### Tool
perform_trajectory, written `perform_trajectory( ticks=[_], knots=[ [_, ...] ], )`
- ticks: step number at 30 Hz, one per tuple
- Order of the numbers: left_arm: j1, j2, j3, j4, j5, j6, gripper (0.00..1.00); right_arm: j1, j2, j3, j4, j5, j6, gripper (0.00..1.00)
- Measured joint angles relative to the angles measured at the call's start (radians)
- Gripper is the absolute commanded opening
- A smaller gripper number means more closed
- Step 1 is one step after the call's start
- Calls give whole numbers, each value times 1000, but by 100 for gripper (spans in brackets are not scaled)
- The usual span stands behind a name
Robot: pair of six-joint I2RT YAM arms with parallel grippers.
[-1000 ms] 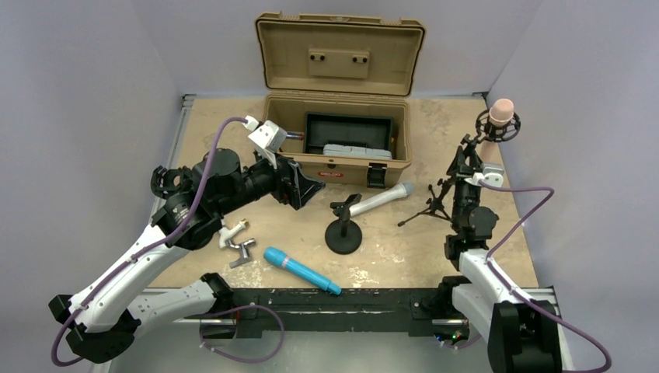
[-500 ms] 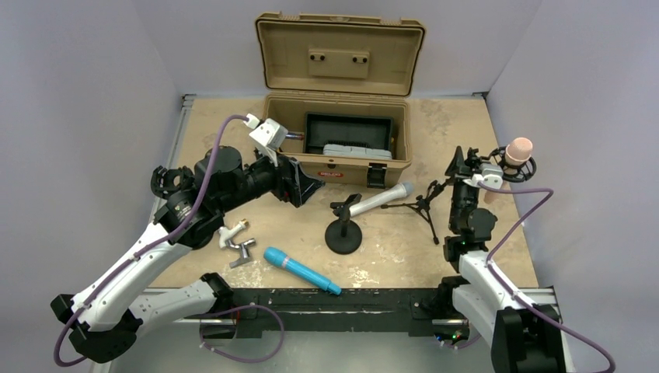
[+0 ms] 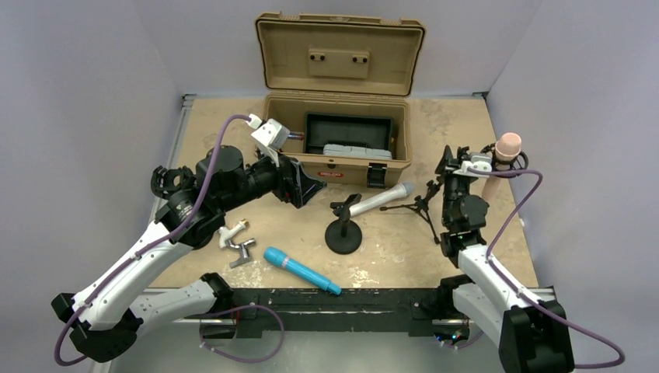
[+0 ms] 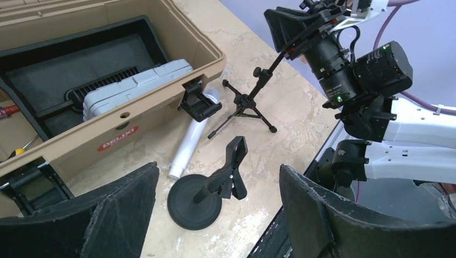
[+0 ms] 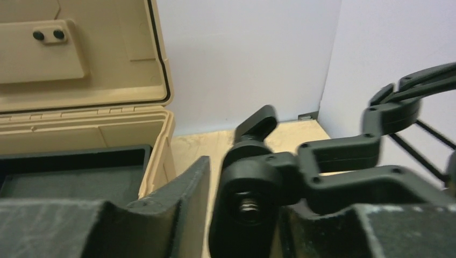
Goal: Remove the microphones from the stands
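Note:
A pink-headed microphone (image 3: pixel 508 144) sits in a black shock mount (image 5: pixel 395 110) on top of a small black tripod stand (image 3: pixel 420 207). The stand is tilted, its legs toward the table middle (image 4: pixel 244 102). My right gripper (image 3: pixel 458 167) is shut on the stand's pivot joint (image 5: pixel 253 201) just below the mount; the microphone is out of the right wrist view. My left gripper (image 3: pixel 307 186) is open and empty, hovering above a round-base clip stand (image 4: pixel 196 200), left of it in the top view.
An open tan toolbox (image 3: pixel 336 159) stands at the back. A silver microphone (image 3: pixel 381 200) lies by the round-base stand (image 3: pixel 343 235). A blue microphone (image 3: pixel 301 270) and a metal fitting (image 3: pixel 239 249) lie near the front. The right wall is close to the pink microphone.
My right gripper has turned the tilted tripod stand. Its legs swung left and the pink microphone moved forward along the right wall. The left arm has barely moved.

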State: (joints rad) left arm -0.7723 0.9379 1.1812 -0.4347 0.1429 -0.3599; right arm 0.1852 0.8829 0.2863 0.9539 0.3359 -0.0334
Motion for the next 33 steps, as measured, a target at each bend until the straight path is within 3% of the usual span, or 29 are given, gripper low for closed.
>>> perform_trajectory(
  ticks=[6,21,33],
  knots=[
    [1,9,0,0,10,-6,80,82,52,75,-153,63,60,54],
    [6,14,0,0,25,-23,80,167,72,232,-533,111,364,55],
    [6,14,0,1,30,-23,80,183,44,246,-685,127,537,59]
  ],
)
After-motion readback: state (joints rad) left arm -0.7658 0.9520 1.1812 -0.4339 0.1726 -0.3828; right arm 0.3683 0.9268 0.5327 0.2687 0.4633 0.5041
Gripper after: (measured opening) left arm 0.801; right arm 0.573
